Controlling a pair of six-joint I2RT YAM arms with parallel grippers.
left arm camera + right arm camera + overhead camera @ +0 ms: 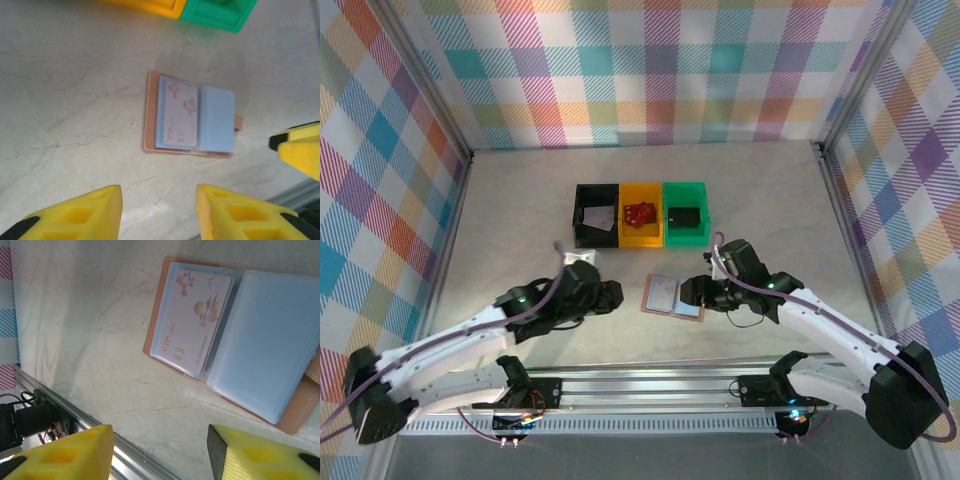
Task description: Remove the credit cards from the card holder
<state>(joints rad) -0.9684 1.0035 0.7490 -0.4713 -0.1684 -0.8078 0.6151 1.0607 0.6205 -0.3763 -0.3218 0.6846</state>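
Card holder (270, 340) lies spread open, pale credit card (192, 322) sleeved inside; both jaws gape empty.

The top camera sits high at the near side and looks down on the whole table (520, 220). The left wrist camera looks down from close by. The right wrist camera is closer still. All three see the card holder (673, 296) (217, 120) (270, 340).
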